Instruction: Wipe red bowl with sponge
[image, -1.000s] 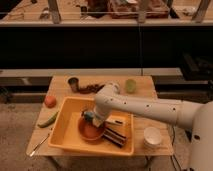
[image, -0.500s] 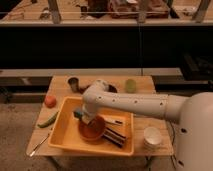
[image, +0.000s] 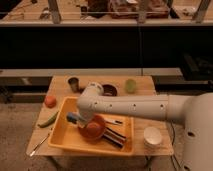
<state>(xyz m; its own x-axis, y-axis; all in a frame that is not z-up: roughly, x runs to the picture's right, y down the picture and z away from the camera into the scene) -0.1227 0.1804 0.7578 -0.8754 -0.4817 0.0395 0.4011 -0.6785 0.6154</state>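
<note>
The red bowl (image: 95, 129) lies in a yellow tub (image: 64, 142) on the wooden table, left of centre. My gripper (image: 80, 120) hangs from the white arm that reaches in from the right and bends down into the tub. It sits at the bowl's upper left rim. The sponge (image: 73, 118), its blue face showing, sticks out to the left at the gripper's tip and appears held there. The arm hides part of the bowl's far rim.
Dark utensils (image: 114, 137) lie in the tub right of the bowl. On the table are a white cup (image: 152, 135), a green cup (image: 130, 85), a maroon bowl (image: 109, 90), a metal cup (image: 73, 82), an orange-red ball (image: 50, 101), a green vegetable (image: 47, 119) and a utensil (image: 37, 145).
The arm's elbow has swung left and the gripper has moved left across the bowl, from over its middle to its upper left rim.
</note>
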